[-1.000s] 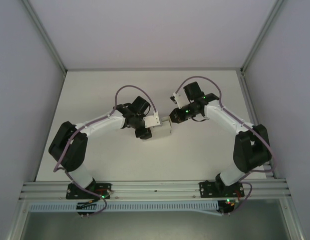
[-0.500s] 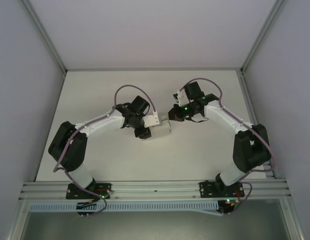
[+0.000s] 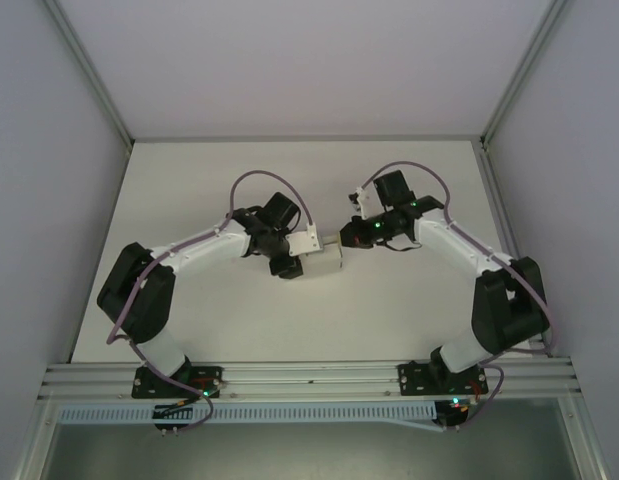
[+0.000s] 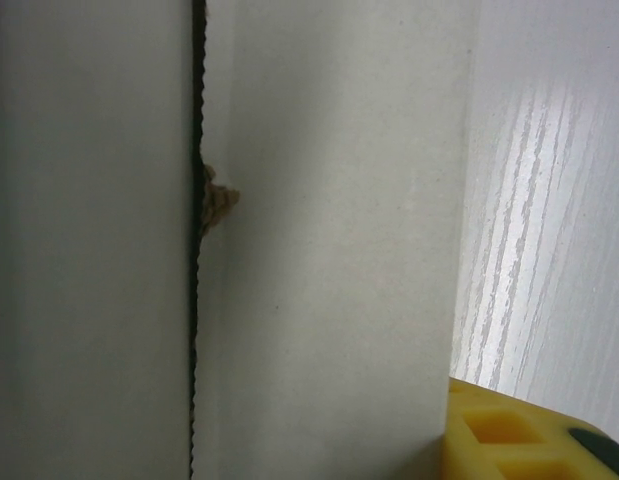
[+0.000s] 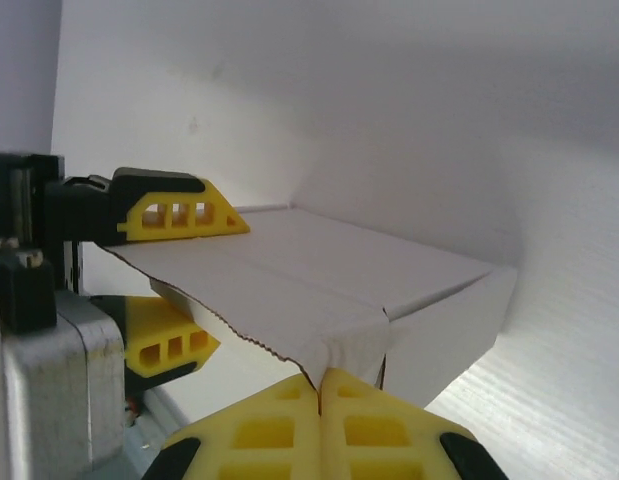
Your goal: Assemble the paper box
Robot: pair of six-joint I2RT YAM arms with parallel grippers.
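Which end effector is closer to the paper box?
Neither: both hold it. The left end effector clamps the paper box at its left end; the right end effector pinches its right edge.

We log the paper box (image 3: 324,262) as off-white, matte and unprinted. In the left wrist view a dark serrated seam runs down it, and we note a tan-brown fleck on that seam. In the right wrist view its cut edge shows as a thin brown zigzag line.

Table (image 4: 549,200): white, with faint glossy wood-grain streaks.

Left gripper (image 5: 229,285): yellow fingers (image 5: 224,222) with black backs.

Right gripper (image 5: 319,390): same yellow, black at the near corners.

Arms (image 3: 199,245): white links, black joints, small green lights.

Cables (image 3: 254,175): dull purple.

Walls (image 3: 49,200): pale lilac-grey.

Frame rails (image 3: 309,378): silver.
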